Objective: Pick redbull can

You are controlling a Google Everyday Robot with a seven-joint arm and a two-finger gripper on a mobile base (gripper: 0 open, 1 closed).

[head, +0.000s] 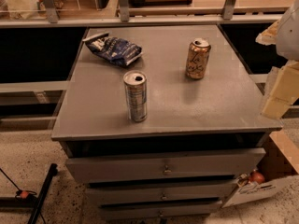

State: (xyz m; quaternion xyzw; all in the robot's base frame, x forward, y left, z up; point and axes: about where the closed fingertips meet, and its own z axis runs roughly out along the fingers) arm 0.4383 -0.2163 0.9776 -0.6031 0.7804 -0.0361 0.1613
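Note:
The redbull can (135, 96), tall, slim, silver and blue with a silver top, stands upright on the grey cabinet top (210, 108), left of centre and near the front edge. My gripper (279, 90) shows as a pale, blocky shape at the right edge of the camera view, beside the cabinet's right side. It is well to the right of the can and holds nothing that I can see.
A shorter gold-bronze can (198, 59) stands at the back right of the top. A dark blue and white snack bag (113, 49) lies at the back left. Drawers (163, 168) are below the top. A cardboard box (261, 190) sits on the floor at the right, a black pole (42, 192) at the left.

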